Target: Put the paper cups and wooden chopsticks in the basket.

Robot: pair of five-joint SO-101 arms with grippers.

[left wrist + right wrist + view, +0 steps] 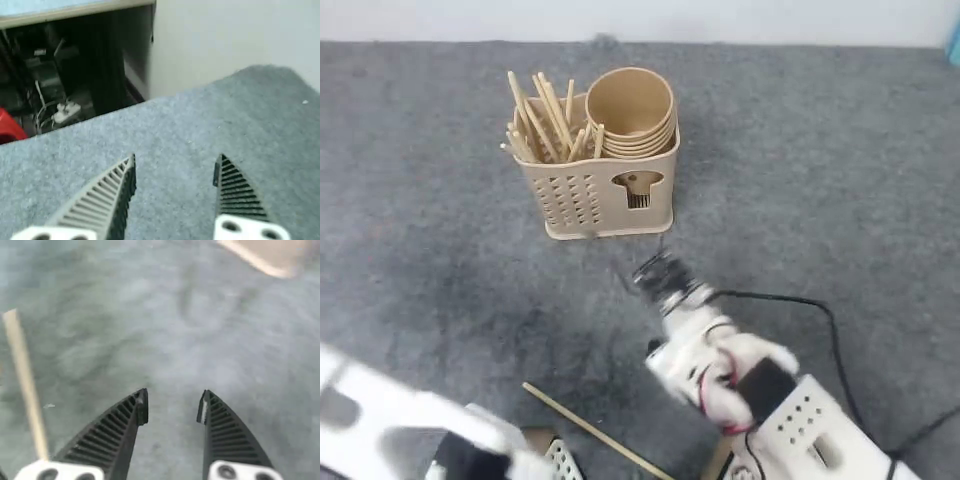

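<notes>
High view: a loose chopstick [595, 432] was seen lying flat on the grey table [840, 180] by the near edge, between the two arms. The left gripper [175, 167] and right gripper [172, 405] were held spread apart, nothing gripped. Farther off, the basket [595, 195] was set upright, open table all round, with stacked paper cups [630, 105] and bundled chopsticks [540, 125] inside.

A: What's the tally up top?
B: One basket [595, 195], one stack of paper cups [630, 105], rims too tight to count.
A: And the rest?
B: Roughly ten standing chopsticks [542, 125]; one loose chopstick [595, 432], lower centre.
</notes>
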